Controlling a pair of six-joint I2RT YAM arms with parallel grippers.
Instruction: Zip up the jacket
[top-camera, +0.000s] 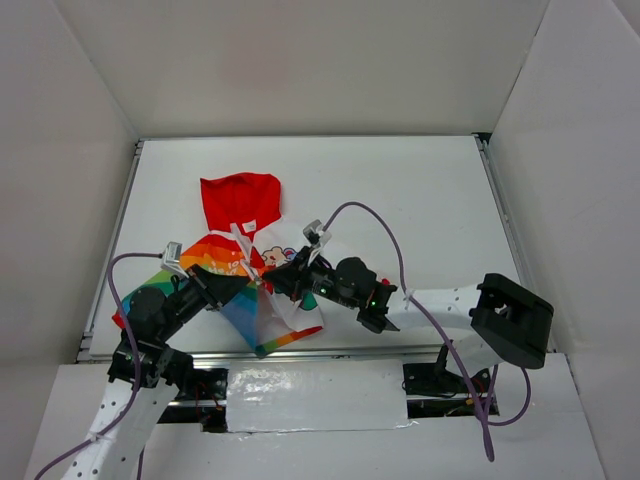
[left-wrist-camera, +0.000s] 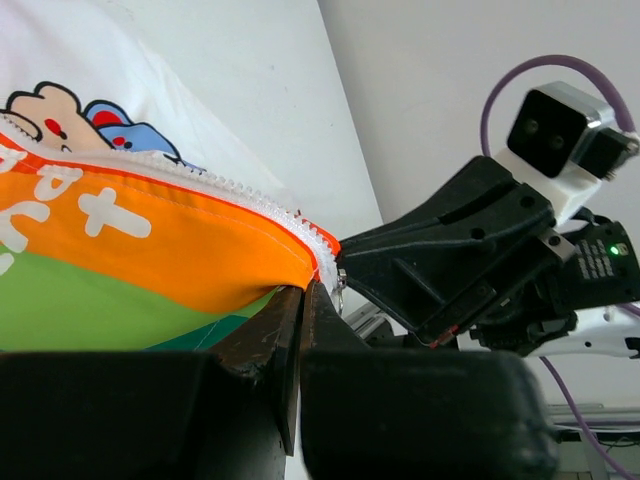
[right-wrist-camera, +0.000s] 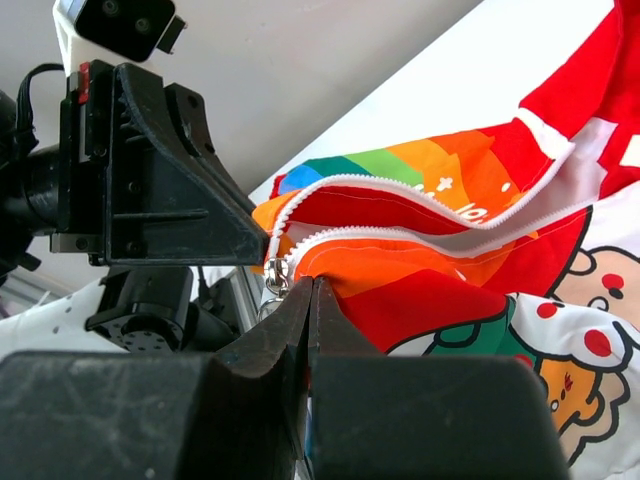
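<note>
The jacket (top-camera: 240, 200) lies left of the table's middle, its red hood pointing to the far side. Its lower end is lifted between the two arms. My left gripper (top-camera: 248, 284) is shut on the rainbow half's bottom corner (left-wrist-camera: 150, 250), its tips (left-wrist-camera: 303, 292) pinching the orange hem beside the white zipper teeth (left-wrist-camera: 240, 192). Facing it, my right gripper (top-camera: 273, 281) is shut on the jacket's fabric (right-wrist-camera: 450, 260), its tips (right-wrist-camera: 312, 284) right beside the metal zipper slider (right-wrist-camera: 275, 270). Beyond the slider the two rows of teeth (right-wrist-camera: 420, 205) spread apart.
White walls enclose the table (top-camera: 420, 200) on three sides, and metal rails run along its left and right edges. A purple cable (top-camera: 385, 225) loops over the right arm. White tape (top-camera: 315, 395) covers the near edge between the arm bases.
</note>
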